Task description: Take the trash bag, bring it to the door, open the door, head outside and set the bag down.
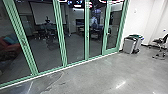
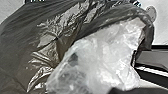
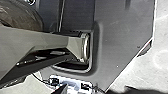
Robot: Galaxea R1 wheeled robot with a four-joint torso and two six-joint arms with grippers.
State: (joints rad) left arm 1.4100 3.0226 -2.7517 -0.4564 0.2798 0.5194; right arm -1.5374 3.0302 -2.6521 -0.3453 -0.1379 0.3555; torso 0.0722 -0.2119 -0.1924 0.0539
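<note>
Head view first, and it's the long glass wall with green frames that takes the eye, running across the concrete floor. Behind the glass wall, a reddish sofa with a teal cushion, then a pale screen and dark chairs in a dim room. At the right-hand end of the glass wall, a green-framed door; just past that end stand grey bins, green showing at the top, near the white wall. Farther right, well apart from the glass wall, an office chair. Over to the left wrist view, and there's the trash bag, big and close, dark shiny plastic creased in folds, with crumpled whitish, see-through plastic bulging beside the dark folds. Where it sits against the glass wall, I can't tell. Right wrist view now: brownish plastic beside the robot's jointed bar. Left gripper, right gripper, open or closed, holding or not: I can't tell for either.
</note>
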